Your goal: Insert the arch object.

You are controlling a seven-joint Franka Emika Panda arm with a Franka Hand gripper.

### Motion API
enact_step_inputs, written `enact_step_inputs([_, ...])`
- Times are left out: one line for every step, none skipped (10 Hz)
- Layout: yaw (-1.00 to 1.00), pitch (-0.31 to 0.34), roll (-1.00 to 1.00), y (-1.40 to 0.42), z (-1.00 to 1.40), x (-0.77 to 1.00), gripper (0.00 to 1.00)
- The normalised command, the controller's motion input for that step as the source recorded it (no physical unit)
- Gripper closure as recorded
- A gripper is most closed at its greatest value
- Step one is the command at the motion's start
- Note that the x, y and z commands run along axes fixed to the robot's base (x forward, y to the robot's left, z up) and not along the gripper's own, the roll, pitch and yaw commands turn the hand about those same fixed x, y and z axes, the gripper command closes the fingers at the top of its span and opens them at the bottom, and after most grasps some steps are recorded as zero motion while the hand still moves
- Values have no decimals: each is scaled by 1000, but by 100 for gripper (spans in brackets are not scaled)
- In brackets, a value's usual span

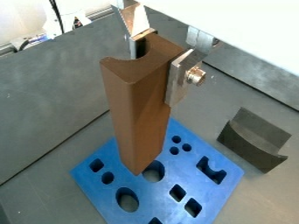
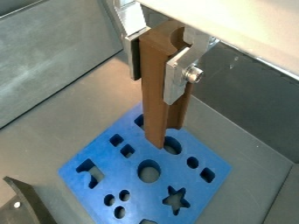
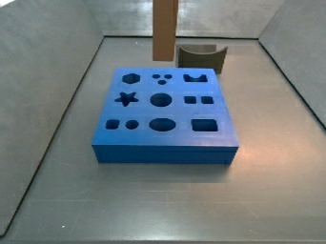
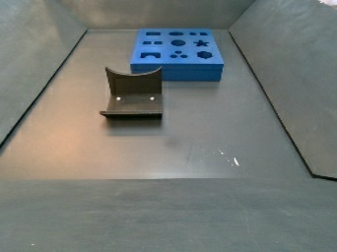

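Claw (image 1: 158, 54) above the blue board (image 1: 111, 166), its silver plates clamped on the upper part of the arch, a tall brown bar (image 1: 138, 109), seen in both wrist views; the bar hangs upright with its lower end well above the board's holes (image 2: 172, 143). A dark holder lies on the grey counter (image 4: 198, 148), apart from the board (image 4: 180, 51), notch upward, untouched. In a side view the holder (image 3: 200, 55) sits just behind the board (image 3: 166, 110), with the bar (image 3: 166, 29) at its side
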Motion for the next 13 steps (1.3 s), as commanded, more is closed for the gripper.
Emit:
enact_step_inputs([-694, 60, 0, 183, -63, 174, 100])
enact_step_inputs([-937, 10, 0, 86, -106, 77, 100])
enact_step_inputs([-951, 1, 0, 63, -91, 71, 100])
enact_step_inputs([-954, 0, 0, 60, -77, 80, 100])
enact_step_inputs([-954, 0, 0, 60, -83, 77, 100])
enact_step_inputs([-954, 0, 0, 60, -80, 80, 100])
enact_step_inputs([-949, 1, 0, 74, -97, 71, 100])
enact_step_inputs([-763, 43, 0, 274, -214, 63, 100])
enact_step_inputs([-426, 11, 0, 594, -214, 26, 100])
enact_step_inputs([-203, 0, 0, 814, -243, 74, 100])
enact_step_inputs([0, -10, -27, 977, -217, 126, 100])
enact_step_inputs([0, -36, -81, 1000, -206, 149, 100])
enact_step_inputs([0, -34, -111, 1000, -231, 197, 100])
